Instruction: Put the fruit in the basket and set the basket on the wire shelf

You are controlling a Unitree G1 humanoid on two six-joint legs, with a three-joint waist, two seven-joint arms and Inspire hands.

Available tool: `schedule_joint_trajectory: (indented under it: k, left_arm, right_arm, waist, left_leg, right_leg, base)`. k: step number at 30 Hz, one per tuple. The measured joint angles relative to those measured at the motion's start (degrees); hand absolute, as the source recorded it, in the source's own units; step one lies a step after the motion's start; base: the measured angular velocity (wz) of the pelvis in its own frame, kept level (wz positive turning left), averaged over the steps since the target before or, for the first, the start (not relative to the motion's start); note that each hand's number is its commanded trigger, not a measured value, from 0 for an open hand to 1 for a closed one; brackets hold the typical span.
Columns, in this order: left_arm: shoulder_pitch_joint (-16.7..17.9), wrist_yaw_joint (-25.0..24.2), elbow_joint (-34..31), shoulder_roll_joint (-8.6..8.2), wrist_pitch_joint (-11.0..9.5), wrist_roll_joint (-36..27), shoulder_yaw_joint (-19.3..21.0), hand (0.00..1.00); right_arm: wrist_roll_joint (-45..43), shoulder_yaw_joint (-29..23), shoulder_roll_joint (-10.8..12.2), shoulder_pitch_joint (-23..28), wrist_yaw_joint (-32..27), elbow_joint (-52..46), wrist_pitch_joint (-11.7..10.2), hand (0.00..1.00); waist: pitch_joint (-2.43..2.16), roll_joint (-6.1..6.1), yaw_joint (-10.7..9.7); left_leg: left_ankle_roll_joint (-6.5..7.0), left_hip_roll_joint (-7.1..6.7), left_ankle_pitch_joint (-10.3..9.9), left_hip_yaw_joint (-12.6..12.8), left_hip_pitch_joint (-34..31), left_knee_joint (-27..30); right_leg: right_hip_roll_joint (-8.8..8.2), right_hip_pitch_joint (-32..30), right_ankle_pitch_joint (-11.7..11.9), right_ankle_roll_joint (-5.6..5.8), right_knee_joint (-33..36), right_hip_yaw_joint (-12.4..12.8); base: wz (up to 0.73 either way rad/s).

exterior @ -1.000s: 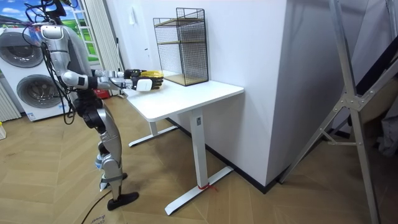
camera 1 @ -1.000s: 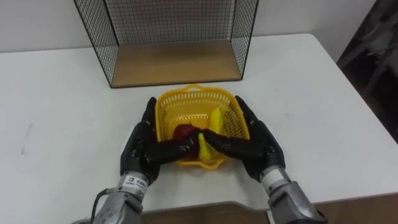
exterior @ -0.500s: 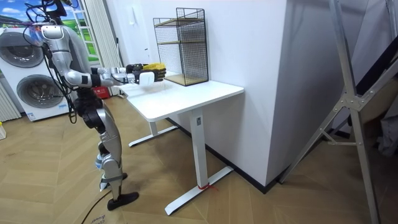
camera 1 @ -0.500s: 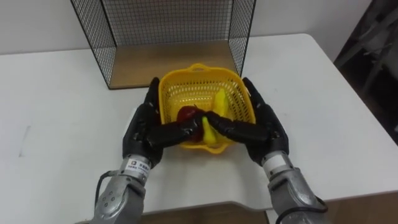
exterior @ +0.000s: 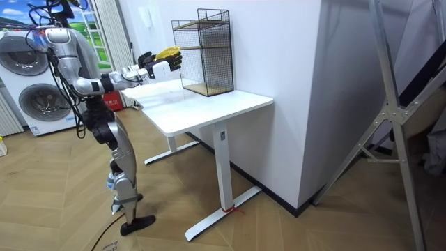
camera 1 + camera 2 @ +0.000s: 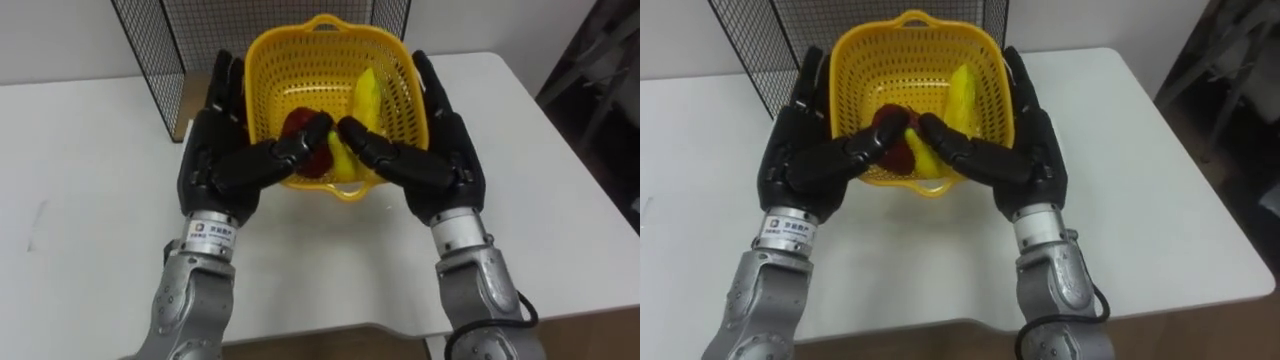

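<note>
**Ben:** What are the robot hands doing?

**Mia:** The left robot hand and the right robot hand lie flat against the sides of the yellow basket, one on each side. Their fingers are straight, not curled. The thumbs reach in across the near edge and almost meet. The basket is squeezed between them, up in the air above the worktop.

**Ben:** Is the fruit inside?

**Mia:** Yes. A red fruit sits low by the thumbs. A long yellow fruit leans beside it.

**Ben:** Where is the shelf?

**Mia:** The wire shelf is just behind the basket, at the back of the worktop. In the room view the robot stands at the end of the worktop with its arms stretched out. The basket is up close to the shelf.

**Ben:** So what could go wrong?

**Mia:** I think the basket could slip. Only a squeeze holds it, so if one robot hand lets up a bit, it drops. It could tip too, and then the fruit rolls out.

**Ben:** Anything else?

**Mia:** The robot hands are on the outside, so they make the load wider. They may bump the wire sides going in. The far edge of the basket could catch on the wire front if it comes in too low or too high. And a hard squeeze may bend the thin plastic walls.
</note>
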Motion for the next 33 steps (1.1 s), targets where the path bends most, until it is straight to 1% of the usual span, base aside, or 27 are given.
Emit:
schedule_joint_trajectory:
  k: [3, 5, 8, 11, 14, 17, 20, 22, 23, 25, 26, 27, 28, 29, 30, 31, 32, 33]
  left_arm:
    - [0.01, 0.00, 0.00, 0.02, -0.43, -1.22, 0.01, 0.00]
    - [0.01, 0.00, 0.00, 0.02, -0.65, -1.94, 0.00, 0.00]
    - [0.00, -0.01, 0.00, 0.02, -1.33, -2.10, 0.00, 0.00]
    - [0.01, -0.01, 0.00, 0.03, -1.50, -2.10, 0.00, 0.00]
    - [0.00, 0.00, -0.03, 0.10, -1.67, -2.53, 0.03, 0.00]
    - [0.01, 0.01, -0.03, 0.09, -1.62, -2.60, 0.02, 0.00]
    - [0.03, 0.02, -0.03, -0.18, -1.56, -2.62, 0.02, 0.00]
    - [0.17, 0.02, -0.02, -0.24, -1.55, -3.26, 0.02, 0.00]
    - [0.33, 0.03, -0.02, -0.18, -1.54, -3.27, 0.04, 0.00]
    - [0.80, 0.02, -0.02, 0.17, -1.48, -3.17, 0.04, 0.00]
    - [0.96, 0.02, -0.02, 0.14, -1.51, -3.20, 0.04, 0.00]
    - [1.14, 0.02, -0.01, 0.14, -1.53, -3.24, 0.04, 0.00]
    - [1.25, 0.02, -0.01, 0.13, -1.52, -3.24, 0.04, 0.00]
    - [1.35, 0.02, 0.00, 0.20, -1.48, -3.27, 0.05, 0.00]
    - [1.38, 0.01, 0.00, 0.13, -1.44, -3.28, 0.02, 0.00]
    - [1.69, 0.00, 0.01, 0.25, -1.42, -3.35, 0.00, 0.00]
    - [2.03, 0.00, 0.01, 0.24, -1.40, -3.35, 0.00, 0.00]
    - [2.25, -0.03, 0.01, 0.25, -1.39, -3.37, 0.07, 0.00]
  right_arm:
    - [0.03, 0.02, 0.65, 0.02, 0.00, -0.02, -0.03, 0.00]
    - [0.03, 0.04, 0.86, 0.02, 0.00, -0.01, -0.03, 0.00]
    - [0.09, 0.14, 1.29, 0.01, 0.00, -0.07, -0.10, 0.00]
    - [0.23, 0.35, 1.38, 0.02, 0.00, -0.07, -0.16, 0.00]
    - [1.54, 0.91, 1.37, 0.02, 0.00, -0.07, -1.05, 0.00]
    - [1.90, 1.01, 1.35, 0.02, 0.00, -0.06, -1.28, 0.00]
    - [2.83, 1.01, 1.37, -0.01, 0.01, 0.04, -1.35, 0.00]
    - [3.80, 1.32, 1.27, 0.07, 0.12, 0.50, -1.40, 0.00]
    - [3.82, 1.35, 1.28, 0.22, 0.32, 0.75, -1.40, 0.00]
    - [3.99, 1.38, 1.40, 0.30, 1.37, 2.99, -1.32, 0.00]
    - [4.07, 1.42, 1.47, 0.29, 1.66, 3.63, -1.26, 0.00]
    - [4.09, 1.44, 1.53, 0.36, 2.19, 4.50, -0.94, 0.00]
    - [4.10, 1.44, 1.50, 0.50, 2.24, 4.61, -0.73, 0.00]
    - [4.36, 1.44, 1.48, 0.81, 2.59, 4.61, -0.56, 0.00]
    - [5.11, 1.43, 1.44, 1.12, 2.97, 4.61, -0.53, 0.00]
    - [5.80, 1.54, 1.44, 1.41, 3.01, 4.62, -0.42, 0.00]
    - [5.76, 1.57, 1.42, 1.64, 3.13, 4.64, -0.41, 0.00]
    - [5.81, 1.63, 1.42, 1.87, 3.48, 4.64, -0.44, 0.00]
  waist:
    - [-0.01, -0.65, 0.13]
    - [0.03, -0.83, 0.13]
    - [0.03, -0.83, 0.25]
    - [0.03, -0.83, 0.42]
    - [0.01, -0.80, 0.81]
    - [0.02, -0.80, 1.13]
    - [0.03, -0.80, 1.38]
    - [0.10, -0.87, 1.76]
    - [0.10, -0.85, 1.92]
    - [0.13, -0.97, 3.16]
    - [0.13, -1.01, 3.30]
    - [0.02, -1.20, 3.39]
    - [-0.01, -1.18, 3.44]
    - [0.00, -1.20, 3.50]
    - [0.09, -1.01, 3.48]
    - [0.17, -1.08, 3.48]
    - [0.14, -1.09, 3.41]
    - [0.02, -1.34, 3.46]
  left_leg:
    - [0.00, -0.02, 0.00, 0.02, 0.08, 0.15]
    - [0.00, -0.02, 0.00, 0.02, 0.20, 0.27]
    - [0.00, -0.02, -0.01, 0.00, 0.29, 0.23]
    - [0.00, -0.02, -0.01, -0.02, 0.34, 0.24]
    - [0.00, -0.02, -0.01, -0.11, 0.36, 0.34]
    - [-0.07, 0.11, -0.10, -0.30, -0.10, 2.02]
    - [-0.20, 0.51, -0.94, -0.48, -0.83, 4.52]
    - [-0.52, 1.31, -3.30, -0.96, -2.18, 8.47]
    - [-0.65, 1.66, -3.95, -1.13, -2.78, 10.00]
    - [-1.63, 3.26, -6.92, -1.05, -4.71, 15.87]
    - [-1.86, 3.65, -7.59, -1.05, -5.29, 17.26]
    - [-2.28, 4.27, -8.76, -1.44, -6.82, 20.43]
    - [-2.53, 4.59, -9.17, -1.65, -7.52, 22.20]
    - [-2.77, 5.10, -9.34, -1.87, -9.17, 25.62]
    - [-2.76, 5.83, -9.10, -1.93, -11.16, 29.67]
    - [-2.65, 5.90, -7.86, -2.15, -12.74, 33.35]
    - [-2.65, 5.85, -7.12, -2.46, -13.40, 34.42]
    - [-2.58, 5.72, -5.39, -2.51, -14.58, 36.28]
  right_leg:
    - [-0.04, 0.23, 0.00, 0.01, -0.04, -0.02]
    - [-0.05, 0.47, -0.01, 0.02, -0.10, -0.06]
    - [-0.04, 0.69, -0.04, 0.06, -0.14, -0.06]
    - [-0.04, 0.69, -0.04, 0.06, -0.12, -0.04]
    - [-0.04, 0.68, -0.04, 0.06, -0.03, -0.04]
    - [-0.05, 0.56, -0.04, 0.06, 0.92, -0.21]
    - [-0.06, 0.51, -0.55, -0.02, 2.43, -1.58]
    - [0.38, -0.53, -2.43, -0.73, 5.71, -2.32]
    - [0.57, -0.83, -2.85, -0.89, 6.71, -2.55]
    - [1.53, -2.68, -5.63, -1.88, 11.90, -2.95]
    - [1.72, -3.40, -6.47, -2.05, 13.16, -2.96]
    - [2.02, -4.89, -8.71, -2.27, 15.92, -3.25]
    - [2.20, -5.46, -9.83, -2.43, 17.18, -3.35]
    - [2.43, -6.43, -10.92, -2.86, 19.20, -3.32]
    - [2.85, -6.98, -11.75, -3.58, 20.74, -2.92]
    - [2.87, -7.22, -12.57, -4.12, 22.29, -2.69]
    - [2.87, -7.14, -12.74, -4.29, 22.56, -2.65]
    - [2.86, -7.05, -13.00, -4.70, 23.06, -1.93]
  base:
    - [0.00]
    - [0.00]
    - [0.00]
    - [0.00]
    - [0.00]
    - [0.04]
    - [0.08]
    - [0.06]
    - [0.00]
    - [-0.10]
    - [-0.03]
    - [0.08]
    - [0.13]
    - [0.15]
    - [0.15]
    - [0.12]
    - [0.04]
    - [0.09]
